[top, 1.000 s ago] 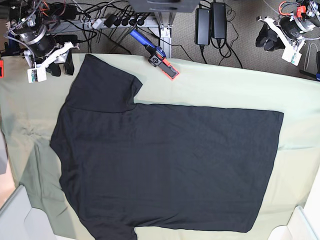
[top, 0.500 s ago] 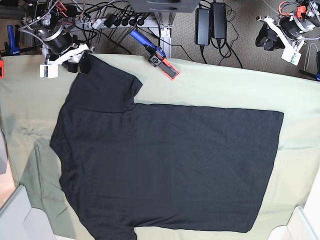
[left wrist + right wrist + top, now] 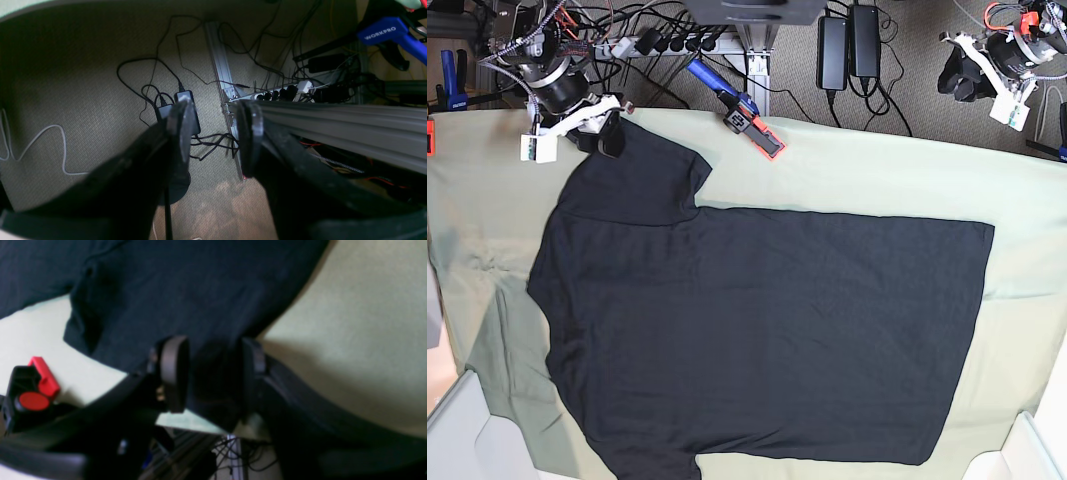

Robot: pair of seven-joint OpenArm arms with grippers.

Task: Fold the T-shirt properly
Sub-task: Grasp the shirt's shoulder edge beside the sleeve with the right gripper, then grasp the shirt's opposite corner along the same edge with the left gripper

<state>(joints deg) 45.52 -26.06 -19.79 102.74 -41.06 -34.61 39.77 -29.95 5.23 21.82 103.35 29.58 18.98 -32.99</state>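
While both pincers gape empty, the T-shirt (image 3: 757, 320) lies flat, collar end left, hem right.

The only readable text is the brand name "WORKPRO" in white letters on the blue clamp handle (image 3: 387, 31), seen in the left wrist view.

The T-shirt (image 3: 757, 320) lies spread flat on the table (image 3: 877, 170), reaching from near its left edge to near its right edge. One sleeve points at the far left corner, where the right tool (image 3: 595, 138) sits over the sleeve's end. A clamp (image 3: 737, 110) grips the far edge. The left tool (image 3: 972, 75) hangs beyond the far right corner, over the floor (image 3: 83, 100).
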